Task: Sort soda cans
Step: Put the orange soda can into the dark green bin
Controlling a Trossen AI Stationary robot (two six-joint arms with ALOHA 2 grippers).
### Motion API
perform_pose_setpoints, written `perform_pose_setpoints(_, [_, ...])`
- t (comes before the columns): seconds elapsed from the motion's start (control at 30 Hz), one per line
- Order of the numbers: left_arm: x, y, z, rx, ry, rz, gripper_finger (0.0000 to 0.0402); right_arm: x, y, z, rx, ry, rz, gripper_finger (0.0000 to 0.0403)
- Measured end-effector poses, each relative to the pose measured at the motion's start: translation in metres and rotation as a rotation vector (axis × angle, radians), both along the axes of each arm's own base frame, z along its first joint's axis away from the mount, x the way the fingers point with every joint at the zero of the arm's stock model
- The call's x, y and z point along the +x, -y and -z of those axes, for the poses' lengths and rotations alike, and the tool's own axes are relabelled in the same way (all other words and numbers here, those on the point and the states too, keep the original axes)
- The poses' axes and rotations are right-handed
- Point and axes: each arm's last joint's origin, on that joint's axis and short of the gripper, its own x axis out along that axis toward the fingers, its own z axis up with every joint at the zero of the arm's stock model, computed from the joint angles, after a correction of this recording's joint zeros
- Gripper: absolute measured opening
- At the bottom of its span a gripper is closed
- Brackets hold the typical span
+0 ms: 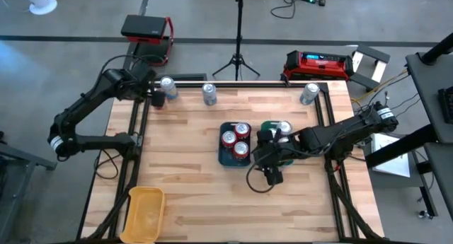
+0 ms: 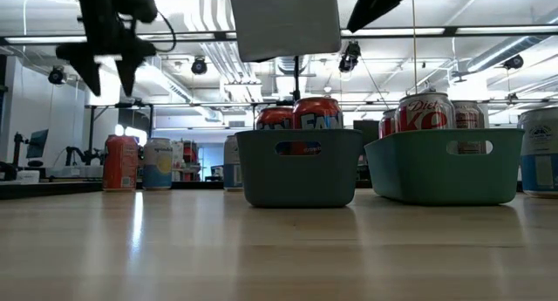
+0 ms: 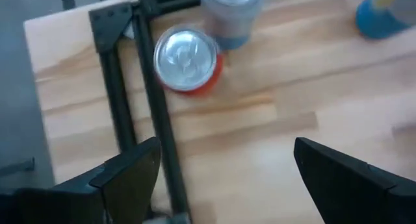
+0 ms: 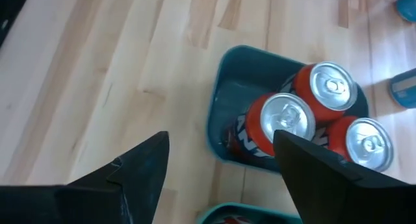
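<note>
Three red cans (image 1: 236, 138) sit in the dark bin (image 1: 224, 158) (a green bin (image 1: 267, 125) beside it); one yellow tray (image 1: 144, 214).

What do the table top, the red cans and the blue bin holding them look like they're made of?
Table top: pale wood planks, satin, visible grain and seams. Red cans: probably thin metal, shiny silver lids with pull tabs. Blue bin: likely matte moulded plastic, with smooth rounded walls.

One camera looks straight down from well above, taking in the whole wooden table (image 1: 212, 194) and both arms. A second sits at tabletop height, facing level across the surface into the room. Each wrist camera looks down from close above the tabletop. The blue bin (image 4: 224, 87) of red cans (image 4: 286, 123) appears in the overhead, low and right wrist views.
</note>
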Motion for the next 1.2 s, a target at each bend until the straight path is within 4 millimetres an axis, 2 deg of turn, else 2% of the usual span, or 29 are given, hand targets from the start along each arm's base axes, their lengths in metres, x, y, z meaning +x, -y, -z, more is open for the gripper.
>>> perform_pose_setpoints(0.17, [-0.005, -0.022, 0.022, 0.024, -0.127, -0.065, 0.0337, -0.001, -0.003, 0.000, 0.025, -0.001, 0.025, 0.0257])
perform_pose_setpoints(0.27, [-0.007, -0.028, 0.031, 0.013, -0.178, -0.084, 0.0337, -0.001, -0.003, 0.000, 0.027, -0.005, 0.028, 0.0250])
perform_pose_setpoints(0.77, [-0.002, -0.030, 0.038, 0.059, -0.137, -0.152, 0.0337, 0.002, -0.004, -0.002, 0.022, 0.038, 0.016, 0.0249])
perform_pose_setpoints(1.0, [0.015, -0.022, 0.056, -0.014, -0.067, -0.043, 0.0337, 0.003, -0.003, -0.003, 0.022, 0.050, 0.013, 0.0240])
perform_pose_setpoints(1.1, [0.022, -0.025, 0.060, -0.012, -0.098, -0.028, 0.0337, 0.005, -0.004, -0.005, 0.024, 0.078, 0.005, 0.0237])
perform_pose_setpoints(1.2, [0.037, -0.029, 0.059, 0.002, -0.086, 0.023, 0.0337, 0.006, -0.003, -0.006, 0.021, 0.091, -0.002, 0.0240])
